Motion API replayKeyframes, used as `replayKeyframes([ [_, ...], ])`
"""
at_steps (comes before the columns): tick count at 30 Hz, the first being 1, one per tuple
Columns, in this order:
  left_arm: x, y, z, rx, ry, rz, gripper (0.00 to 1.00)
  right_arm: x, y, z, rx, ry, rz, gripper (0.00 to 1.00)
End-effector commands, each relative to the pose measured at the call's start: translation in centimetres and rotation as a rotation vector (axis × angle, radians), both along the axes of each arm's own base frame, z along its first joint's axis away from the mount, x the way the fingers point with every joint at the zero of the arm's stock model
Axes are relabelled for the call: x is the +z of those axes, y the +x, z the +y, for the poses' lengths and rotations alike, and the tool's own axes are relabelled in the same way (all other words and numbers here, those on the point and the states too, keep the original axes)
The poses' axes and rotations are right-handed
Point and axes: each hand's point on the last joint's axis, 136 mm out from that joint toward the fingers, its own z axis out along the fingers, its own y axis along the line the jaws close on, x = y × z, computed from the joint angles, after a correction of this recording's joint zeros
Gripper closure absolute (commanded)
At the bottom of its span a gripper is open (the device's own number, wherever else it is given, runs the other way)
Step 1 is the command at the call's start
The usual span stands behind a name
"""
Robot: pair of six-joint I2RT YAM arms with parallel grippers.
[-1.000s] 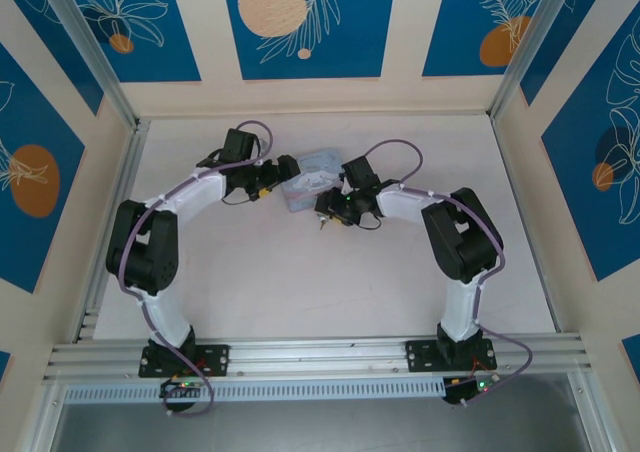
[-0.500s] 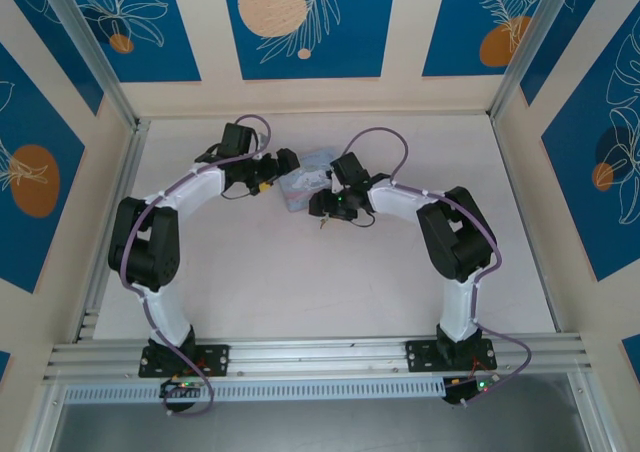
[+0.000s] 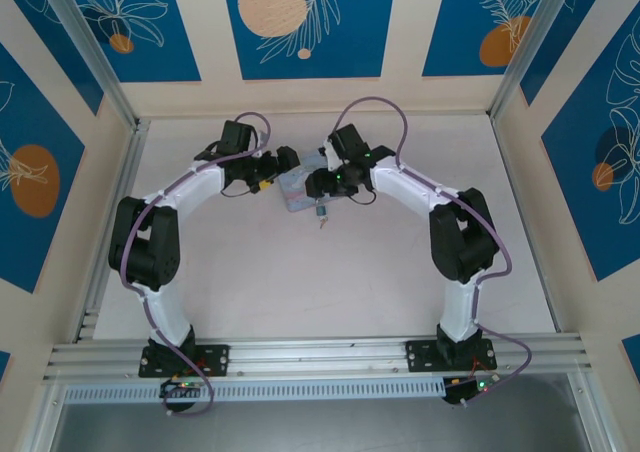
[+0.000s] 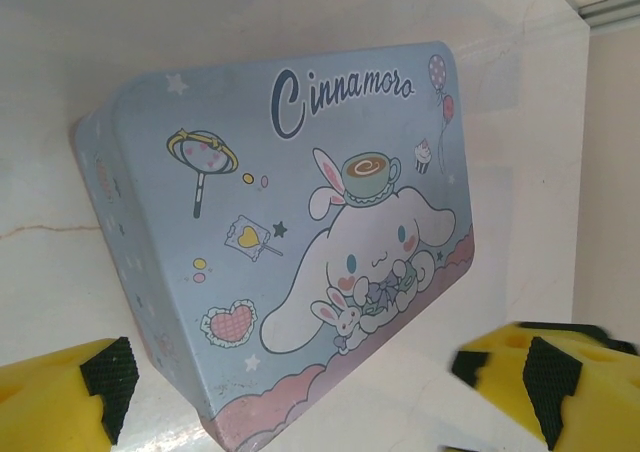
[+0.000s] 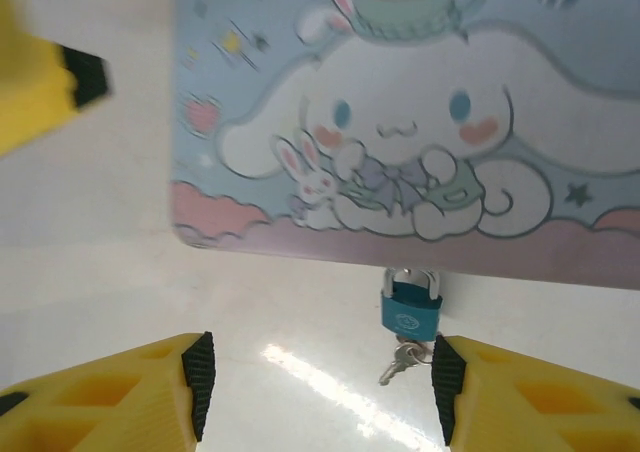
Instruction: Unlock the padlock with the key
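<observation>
The small teal padlock hangs by its silver shackle from the near edge of the pale blue cartoon tin. A thin metal key on a small ring lies at the padlock's bottom; whether it sits in the keyhole is unclear. My right gripper is open above the table, and the padlock and key lie just inside its right finger. My left gripper is open at the tin's other end, with nothing between its fingers. From above, the padlock and key show just in front of the tin.
The tin rests on the white table near the back wall. Both arms reach in over it from either side, left gripper and right gripper close together. The left gripper's yellow finger shows beside the tin in the right wrist view.
My right gripper has drawn back from the padlock and key toward the far side, over the tin. The padlock and key stay in place. The left arm shifted only slightly.
</observation>
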Motion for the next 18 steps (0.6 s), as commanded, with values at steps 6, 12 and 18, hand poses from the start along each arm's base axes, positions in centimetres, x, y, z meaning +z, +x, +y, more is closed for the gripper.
replayKeyframes([
  [6,2.1,0.0,0.8,-0.026,0.012,-0.035,0.0,2.6,-1.2,-1.1,0.035,0.019,-0.022,0.38],
  [12,1.7,-0.2,1.4,-0.03,0.025,-0.024,0.0,-3.0,-3.4,-0.9,-0.013,0.029,-0.03,0.39],
  [18,1.1,0.1,1.6,-0.037,0.03,-0.011,0.0,-6.6,-3.3,-1.1,-0.049,0.012,-0.03,0.4],
])
